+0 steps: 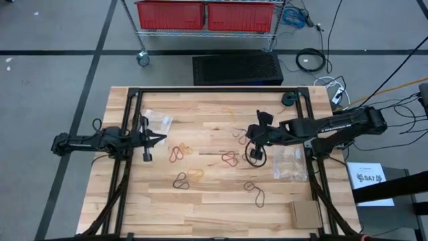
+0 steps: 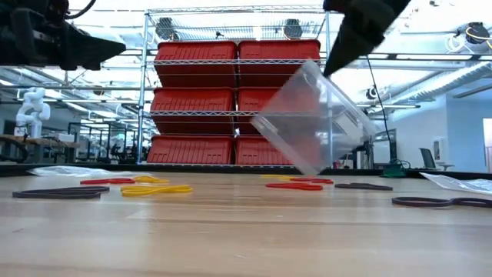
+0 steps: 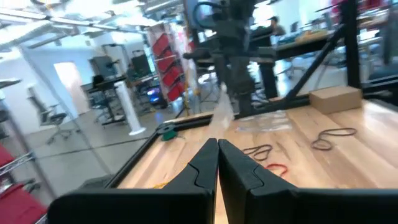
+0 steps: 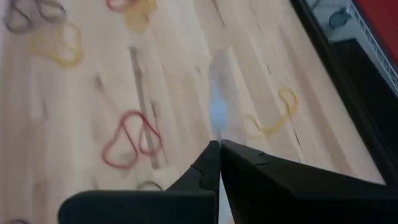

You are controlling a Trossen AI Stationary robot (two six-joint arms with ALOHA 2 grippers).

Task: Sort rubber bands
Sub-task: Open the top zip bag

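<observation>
Rubber bands lie flat and scattered on the wooden table: red ones (image 1: 179, 151) (image 1: 231, 158), yellow ones (image 1: 195, 174) (image 1: 227, 112) and black ones (image 1: 180, 181) (image 1: 255, 191). My right gripper (image 1: 251, 136) is raised over the middle right of the table. It is shut on a clear plastic bag (image 2: 311, 115), which hangs below it. My left gripper (image 1: 160, 139) stays level at the table's left, shut and holding nothing, away from the bands. My right gripper pinches the clear bag's upper edge (image 2: 314, 68) between its two shut fingers. It comes slanting down from the table's right side. The bag hangs tilted below the fingers (image 2: 338, 58), and its lowest corner (image 2: 307, 169) looks clear of the table. One layer or several, I cannot tell.
Another clear bag (image 1: 158, 120) lies at the far left and one (image 1: 291, 164) at the right by the frame rail. A small cardboard box (image 1: 304, 214) sits at the near right corner. The black frame (image 1: 214, 90) borders the table. Red bins (image 2: 231, 100) stand on a shelf behind.
</observation>
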